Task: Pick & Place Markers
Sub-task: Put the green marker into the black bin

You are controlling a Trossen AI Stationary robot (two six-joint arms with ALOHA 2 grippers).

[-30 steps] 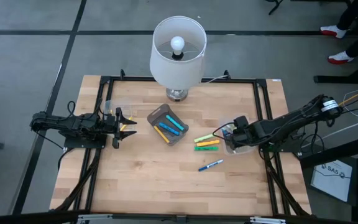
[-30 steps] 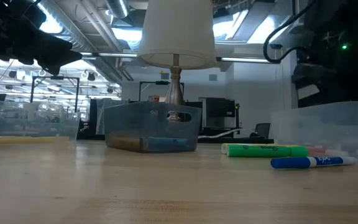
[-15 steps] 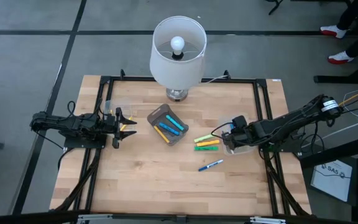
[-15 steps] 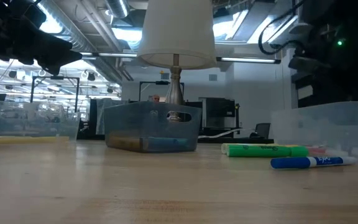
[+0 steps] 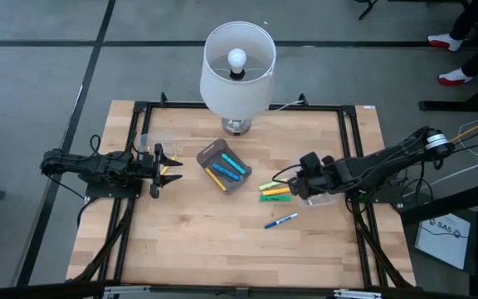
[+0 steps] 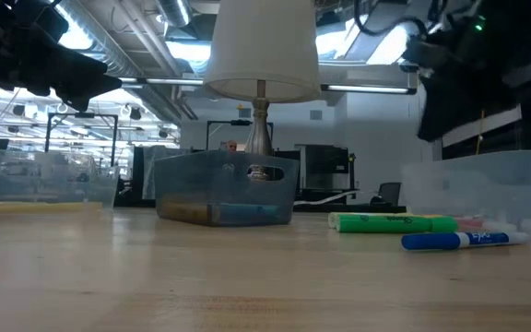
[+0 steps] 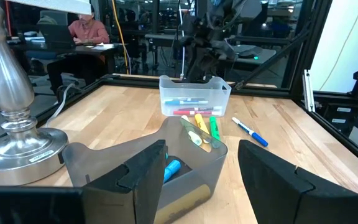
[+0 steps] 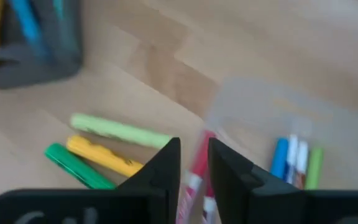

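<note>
The right tool [image 5: 299,170] hangs over the clear bin's [image 8: 278,115] rim, fingers slightly parted above a pink marker [image 8: 194,174]. Beside the bin lie green and yellow markers [image 5: 275,190]; a blue marker [image 5: 281,220] lies nearer the surface's [image 5: 189,232] front. The left tool [image 5: 168,163] waits spread, well apart.

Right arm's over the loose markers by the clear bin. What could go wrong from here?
1. The pink marker sits just inside the clear bin; the right hand, hovering just above, might clip the bin's wall coming down.
2. The yellow marker and the green marker lie close together; a grab there might take both or roll one away.
</note>
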